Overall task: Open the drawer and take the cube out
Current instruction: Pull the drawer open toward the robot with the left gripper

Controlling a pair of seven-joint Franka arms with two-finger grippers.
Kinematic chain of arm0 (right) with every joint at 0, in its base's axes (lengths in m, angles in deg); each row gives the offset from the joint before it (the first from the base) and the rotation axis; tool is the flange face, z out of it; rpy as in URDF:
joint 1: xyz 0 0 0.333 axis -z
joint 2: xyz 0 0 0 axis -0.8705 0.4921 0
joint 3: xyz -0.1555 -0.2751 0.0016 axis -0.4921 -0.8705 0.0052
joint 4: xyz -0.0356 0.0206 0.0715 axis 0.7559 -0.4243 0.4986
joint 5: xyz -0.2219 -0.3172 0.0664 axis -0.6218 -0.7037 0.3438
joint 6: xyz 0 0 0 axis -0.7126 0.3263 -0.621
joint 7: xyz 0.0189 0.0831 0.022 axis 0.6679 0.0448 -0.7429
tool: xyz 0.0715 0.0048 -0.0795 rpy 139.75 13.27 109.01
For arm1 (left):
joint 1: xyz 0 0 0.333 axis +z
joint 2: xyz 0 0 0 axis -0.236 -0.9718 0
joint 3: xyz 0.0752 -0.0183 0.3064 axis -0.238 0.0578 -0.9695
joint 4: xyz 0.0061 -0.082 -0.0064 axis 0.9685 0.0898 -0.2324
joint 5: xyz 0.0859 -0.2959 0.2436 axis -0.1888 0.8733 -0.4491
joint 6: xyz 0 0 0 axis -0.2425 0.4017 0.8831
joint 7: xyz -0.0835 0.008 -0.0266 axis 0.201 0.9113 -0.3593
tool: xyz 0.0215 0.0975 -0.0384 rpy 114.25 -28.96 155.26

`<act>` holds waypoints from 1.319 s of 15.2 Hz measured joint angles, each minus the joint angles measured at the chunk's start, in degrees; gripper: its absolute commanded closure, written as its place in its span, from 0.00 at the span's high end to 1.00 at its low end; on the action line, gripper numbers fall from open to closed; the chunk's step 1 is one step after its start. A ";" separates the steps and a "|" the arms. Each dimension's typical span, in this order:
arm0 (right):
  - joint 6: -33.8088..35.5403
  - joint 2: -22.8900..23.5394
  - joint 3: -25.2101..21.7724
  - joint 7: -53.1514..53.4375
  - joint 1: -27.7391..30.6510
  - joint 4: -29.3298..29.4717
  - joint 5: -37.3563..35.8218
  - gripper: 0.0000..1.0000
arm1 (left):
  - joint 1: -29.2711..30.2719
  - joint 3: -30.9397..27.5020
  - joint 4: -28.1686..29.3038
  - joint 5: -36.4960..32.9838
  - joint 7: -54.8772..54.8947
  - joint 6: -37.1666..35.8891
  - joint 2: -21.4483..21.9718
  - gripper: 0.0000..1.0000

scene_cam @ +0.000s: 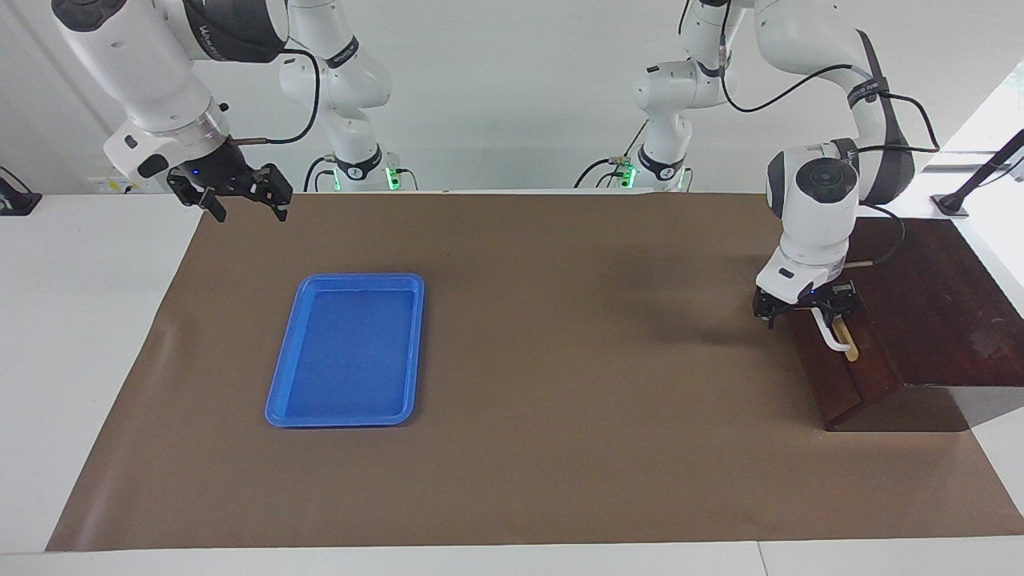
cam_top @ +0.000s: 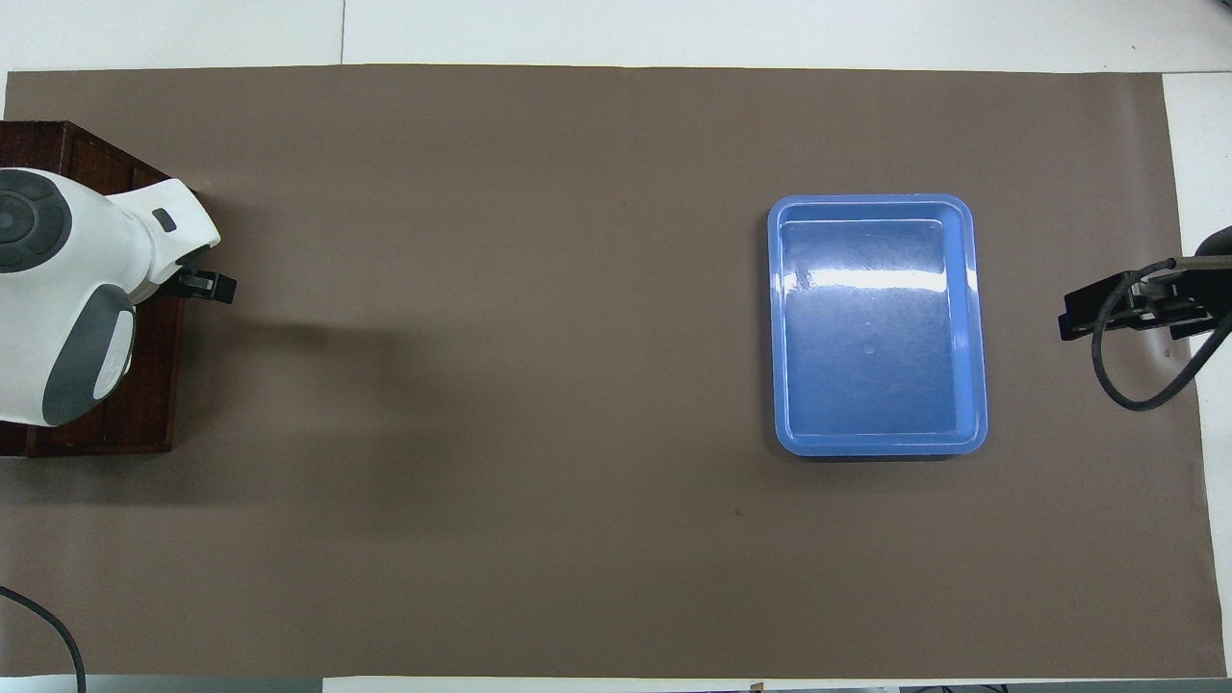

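Note:
The dark brown wooden box (scene_cam: 944, 304) stands at the left arm's end of the table, and its drawer (scene_cam: 844, 384) is closed, with the dark front flush. The white bar handle (scene_cam: 836, 340) sits on a tan strip. My left gripper (scene_cam: 808, 310) is down at the end of the handle nearer to the robots, right against the drawer front. In the overhead view the left arm covers most of the box (cam_top: 144, 414), and only the tip of the left gripper (cam_top: 207, 285) shows. The cube is hidden. My right gripper (scene_cam: 248, 210) waits, open and empty, raised over the mat's edge at the right arm's end.
A blue plastic tray (scene_cam: 282, 400) lies empty on the brown mat toward the right arm's end, and it also shows in the overhead view (cam_top: 974, 327). The right gripper (cam_top: 1107, 318) shows at the mat's edge beside the tray.

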 measured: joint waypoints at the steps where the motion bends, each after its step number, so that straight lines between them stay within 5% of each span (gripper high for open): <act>1: 0.00 0.00 0.00 0.00 0.03 0.00 0.00 1.00 | 0.04 0.01 0.01 0.00 -0.01 0.17 0.00 1.00; 10: -0.01 0.00 0.00 0.00 0.15 0.00 0.00 1.00 | 1.61 0.49 2.20 -0.06 -0.16 3.72 -0.32 1.00; 17: -0.06 0.00 0.03 0.00 0.15 0.00 0.00 1.00 | -13.74 1.19 2.28 -0.24 -16.06 2.19 -0.49 1.00; 20: -0.07 0.00 0.03 0.00 0.15 0.00 0.00 1.00 | -14.58 0.90 2.24 -0.38 -16.91 1.56 -0.49 1.00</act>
